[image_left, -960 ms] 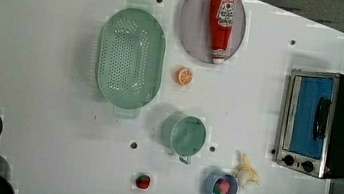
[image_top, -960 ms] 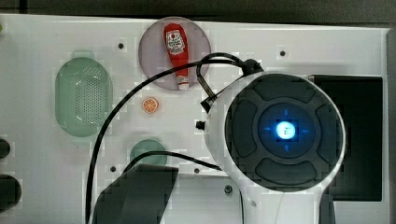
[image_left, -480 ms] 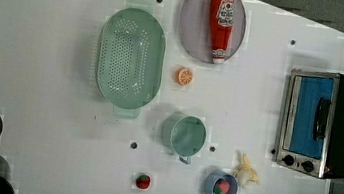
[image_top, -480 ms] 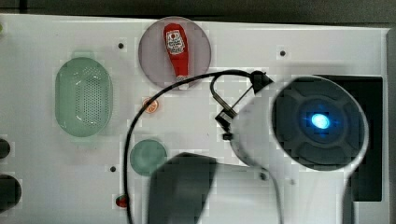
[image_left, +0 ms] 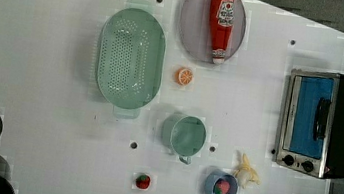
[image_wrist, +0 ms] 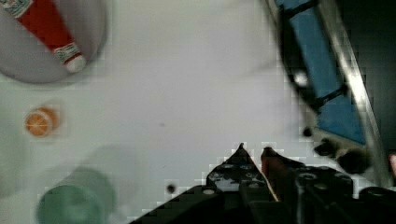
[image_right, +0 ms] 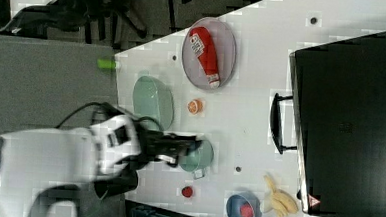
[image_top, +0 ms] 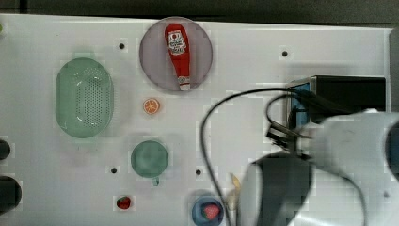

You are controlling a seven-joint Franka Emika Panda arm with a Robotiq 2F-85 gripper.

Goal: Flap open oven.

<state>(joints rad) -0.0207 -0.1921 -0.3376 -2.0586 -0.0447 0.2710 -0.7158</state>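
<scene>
The oven (image_left: pixel 325 125) stands at the left view's right, its blue glass door up and closed, with the bar handle (image_left: pixel 321 119) across the glass and two dark knobs (image_left: pixel 297 163) beside it. Its black top (image_right: pixel 350 122) and handle (image_right: pixel 278 123) show in the right view. The arm's white body covers part of the oven (image_top: pixel 350 92) in the top view. Seen from the wrist, my gripper (image_wrist: pixel 254 150) hovers over bare table, its fingertips close together with nothing between them. The blue door (image_wrist: pixel 327 84) lies a short way off, untouched.
A ketchup bottle (image_left: pixel 221 23) lies on a grey plate (image_left: pixel 194 27). A green colander (image_left: pixel 129 58), an orange slice (image_left: pixel 184 76), a green cup (image_left: pixel 186 135), a blue bowl (image_left: pixel 221 186), a banana (image_left: pixel 247 170) and a small strawberry (image_left: pixel 143 180) are spread over the white table (image_left: pixel 38 59).
The arm has swung toward the top view's right, over the oven's side of the table, uncovering the blue bowl. The oven door has stayed closed.
</scene>
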